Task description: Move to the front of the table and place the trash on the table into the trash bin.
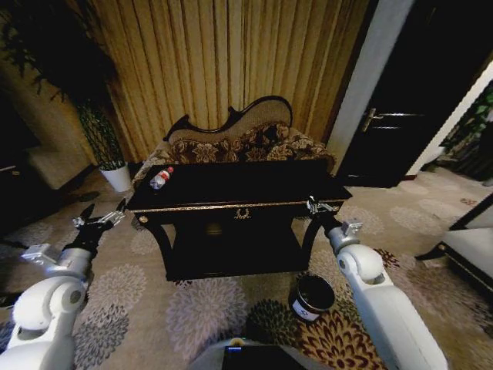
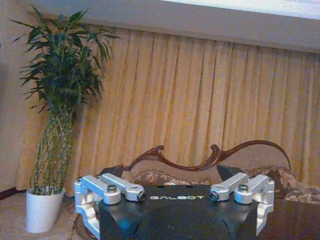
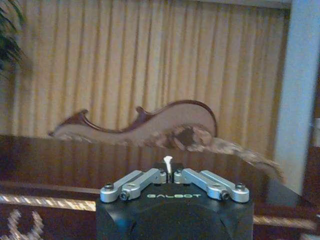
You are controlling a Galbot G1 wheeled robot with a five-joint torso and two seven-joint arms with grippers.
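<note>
The glossy black table (image 1: 254, 185) with gold trim stands right in front of me. A clear plastic bottle (image 1: 161, 178) with a red cap lies on its far left end. The dark trash bin (image 1: 312, 296) stands on the carpet by the table's front right leg. My right gripper (image 1: 320, 206) hovers at the table's front right corner. In the right wrist view the right gripper (image 3: 168, 175) is shut on a small white scrap (image 3: 168, 161), over the table top (image 3: 75, 165). Left of the table, my left gripper (image 1: 100, 216) is held open and empty; the left wrist view shows the left gripper (image 2: 177, 196) spread wide.
A carved-back patterned sofa (image 1: 231, 142) sits behind the table against the curtains. A white plant pot (image 1: 117, 177) stands at the far left, seen closer as the pot (image 2: 42, 210). A dark door (image 1: 400, 116) is at the right, and another seat (image 1: 470, 247) at the right edge.
</note>
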